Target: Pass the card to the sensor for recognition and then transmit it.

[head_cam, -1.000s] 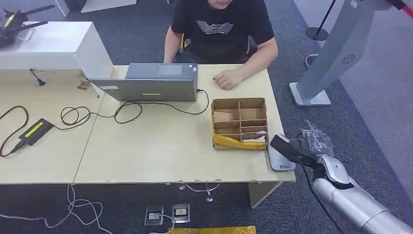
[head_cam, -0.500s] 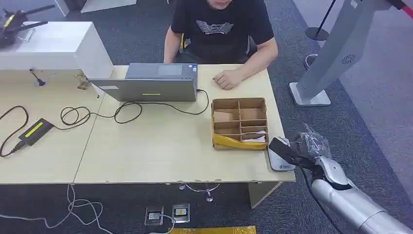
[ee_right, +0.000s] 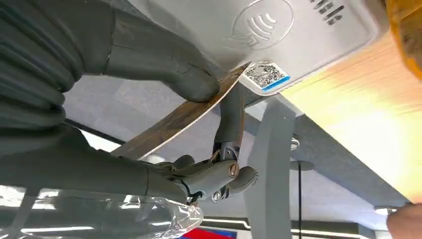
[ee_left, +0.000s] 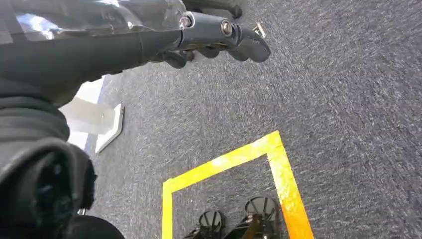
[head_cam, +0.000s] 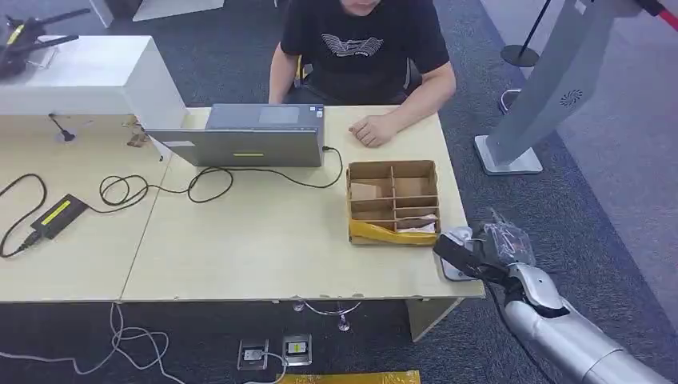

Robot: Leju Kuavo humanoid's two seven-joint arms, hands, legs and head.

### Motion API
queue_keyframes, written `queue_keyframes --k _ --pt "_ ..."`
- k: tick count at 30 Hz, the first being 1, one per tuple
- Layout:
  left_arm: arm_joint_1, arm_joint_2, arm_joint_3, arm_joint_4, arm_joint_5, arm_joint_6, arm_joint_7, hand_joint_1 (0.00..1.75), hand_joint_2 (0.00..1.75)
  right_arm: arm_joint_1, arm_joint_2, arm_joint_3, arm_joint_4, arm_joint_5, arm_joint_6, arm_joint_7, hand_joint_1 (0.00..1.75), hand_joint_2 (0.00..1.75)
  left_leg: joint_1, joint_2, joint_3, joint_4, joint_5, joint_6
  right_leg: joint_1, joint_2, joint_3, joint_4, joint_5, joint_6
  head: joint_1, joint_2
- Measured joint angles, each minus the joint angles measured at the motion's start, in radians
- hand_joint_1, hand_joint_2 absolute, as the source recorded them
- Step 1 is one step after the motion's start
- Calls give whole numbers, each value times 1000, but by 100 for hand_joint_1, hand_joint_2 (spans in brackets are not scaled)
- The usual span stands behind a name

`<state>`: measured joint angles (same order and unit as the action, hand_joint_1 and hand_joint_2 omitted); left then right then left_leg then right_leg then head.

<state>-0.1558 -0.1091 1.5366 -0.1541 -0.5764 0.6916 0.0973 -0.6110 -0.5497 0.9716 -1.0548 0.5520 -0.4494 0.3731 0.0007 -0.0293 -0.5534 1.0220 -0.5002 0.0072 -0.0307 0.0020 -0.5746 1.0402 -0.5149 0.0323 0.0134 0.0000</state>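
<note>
The floor is dark grey carpet (head_cam: 560, 200), with a paler grey strip (head_cam: 632, 144) running off to one side. Two light wooden surfaces (head_cam: 264, 240) stand pushed together, seam between them. A white cabinet (head_cam: 88, 76) sits at the far corner of one. Beyond the other's end rises a slanted silver stand (head_cam: 552, 88) on a flat base, and behind it a round-footed barrier post (head_cam: 521, 54). Floor sockets (head_cam: 276, 350) are set into the carpet under the near edge (loose white cable beside them). Yellow tape (ee_left: 278, 169) marks a corner on the carpet. The light is even.
</note>
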Motion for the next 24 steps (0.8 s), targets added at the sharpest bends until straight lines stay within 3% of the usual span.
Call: queue_keyframes --k 24 --pt "0 0 0 0 -12 -4 8 0 0 1 29 11 27 -37 -27 -8 175 175 0 1 2 0 0 0 1 0 2 0 0 0 0 0"
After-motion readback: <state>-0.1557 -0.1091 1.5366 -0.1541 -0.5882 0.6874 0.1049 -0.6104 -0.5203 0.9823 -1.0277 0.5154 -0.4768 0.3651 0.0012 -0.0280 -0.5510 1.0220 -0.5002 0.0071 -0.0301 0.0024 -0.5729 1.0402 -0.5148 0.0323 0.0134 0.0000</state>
